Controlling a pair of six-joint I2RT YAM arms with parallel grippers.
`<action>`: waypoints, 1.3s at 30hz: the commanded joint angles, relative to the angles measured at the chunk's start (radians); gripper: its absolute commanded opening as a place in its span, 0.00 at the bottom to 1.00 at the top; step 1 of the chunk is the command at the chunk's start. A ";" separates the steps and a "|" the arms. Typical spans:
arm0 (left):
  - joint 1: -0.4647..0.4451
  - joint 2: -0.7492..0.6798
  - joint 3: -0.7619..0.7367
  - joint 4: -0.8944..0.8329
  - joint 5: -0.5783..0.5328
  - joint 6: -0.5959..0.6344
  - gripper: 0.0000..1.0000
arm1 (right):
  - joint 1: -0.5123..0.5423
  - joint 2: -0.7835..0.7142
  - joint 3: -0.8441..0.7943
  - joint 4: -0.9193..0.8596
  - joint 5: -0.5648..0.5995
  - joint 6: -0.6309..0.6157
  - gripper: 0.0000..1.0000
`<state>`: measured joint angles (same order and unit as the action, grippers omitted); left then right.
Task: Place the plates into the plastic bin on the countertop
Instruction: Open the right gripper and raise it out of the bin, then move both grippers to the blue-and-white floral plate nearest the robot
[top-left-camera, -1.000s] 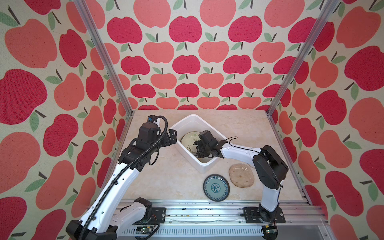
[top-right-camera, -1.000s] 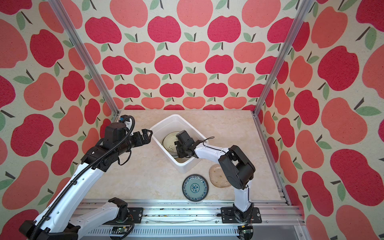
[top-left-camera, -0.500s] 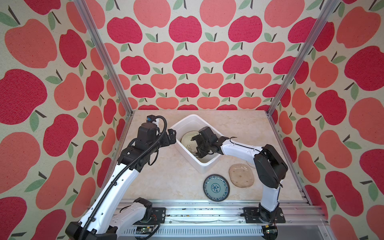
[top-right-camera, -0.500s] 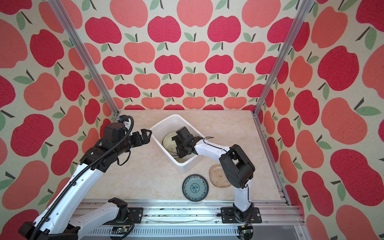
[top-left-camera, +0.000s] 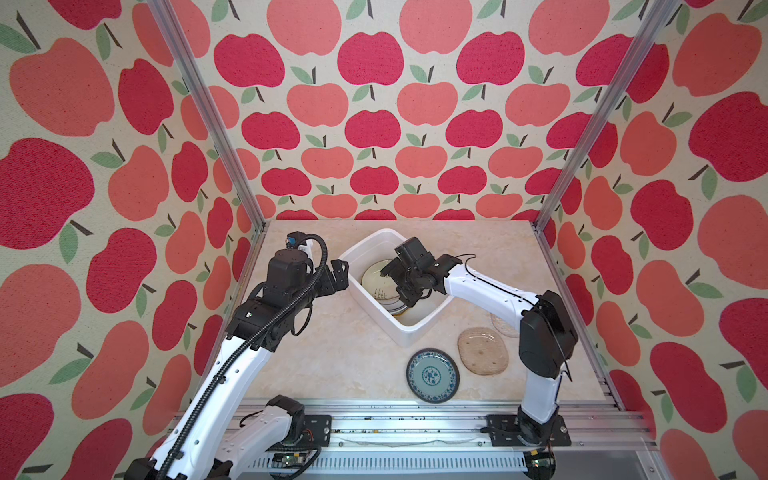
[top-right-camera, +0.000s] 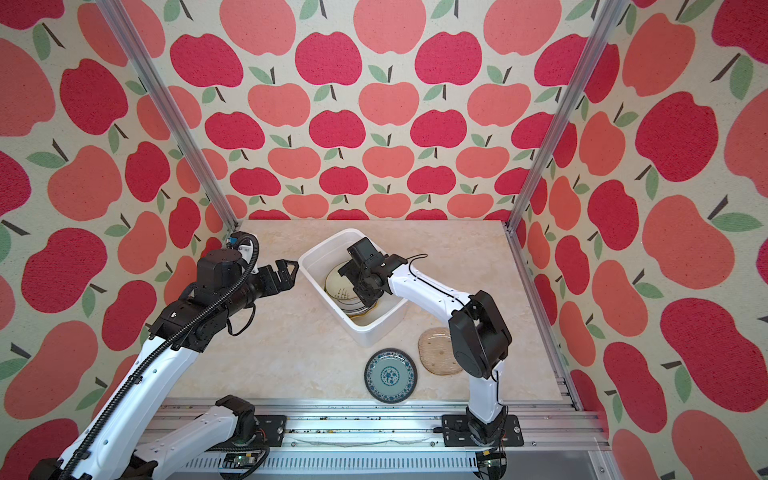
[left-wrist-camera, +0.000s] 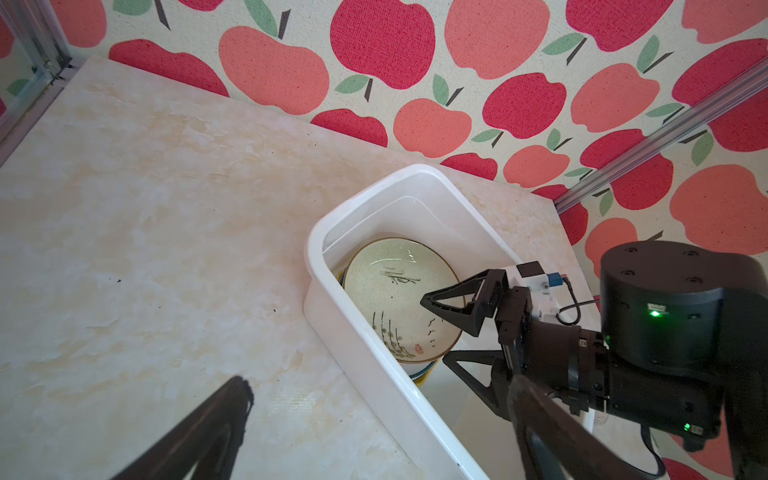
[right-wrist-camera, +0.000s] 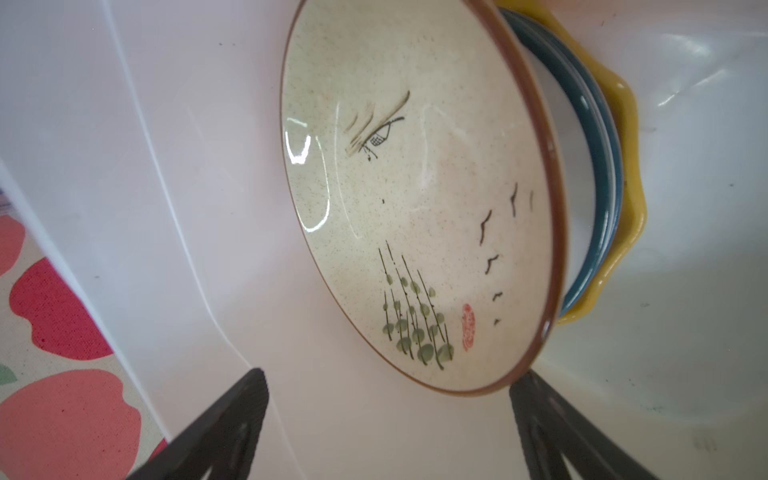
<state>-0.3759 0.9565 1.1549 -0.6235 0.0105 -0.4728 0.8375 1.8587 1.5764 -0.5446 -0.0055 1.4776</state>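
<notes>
The plastic bin stands slantwise mid-countertop. Inside it a cream plate, painted with reeds and birds, leans on a blue-rimmed plate and a yellow scalloped plate. My right gripper is open inside the bin. One finger is beside the cream plate's rim, and nothing is gripped. My left gripper hovers open and empty just left of the bin.
On the countertop near the front lie a blue-patterned plate and a beige oval plate. A clear glass plate shows partly behind the right arm. Apple-print walls and aluminium rails enclose the space.
My right gripper's jaws have spread wider and it has pulled back slightly over the cream plate, which stays in the bin. The left arm has drawn back slightly from the bin.
</notes>
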 joint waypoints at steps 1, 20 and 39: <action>0.006 -0.019 0.018 -0.050 0.019 0.026 0.99 | 0.005 -0.108 0.039 -0.098 0.098 -0.146 0.94; -0.008 -0.047 0.074 -0.200 0.459 0.176 0.99 | 0.020 -0.425 0.078 -0.379 0.083 -0.609 0.91; -0.474 0.027 -0.019 -0.338 0.336 0.261 0.99 | 0.002 -0.920 -0.579 -0.556 -0.189 -0.500 0.88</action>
<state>-0.8391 0.9997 1.1801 -1.0000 0.4061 -0.1886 0.8459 0.9943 1.0492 -1.1168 -0.1337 0.9222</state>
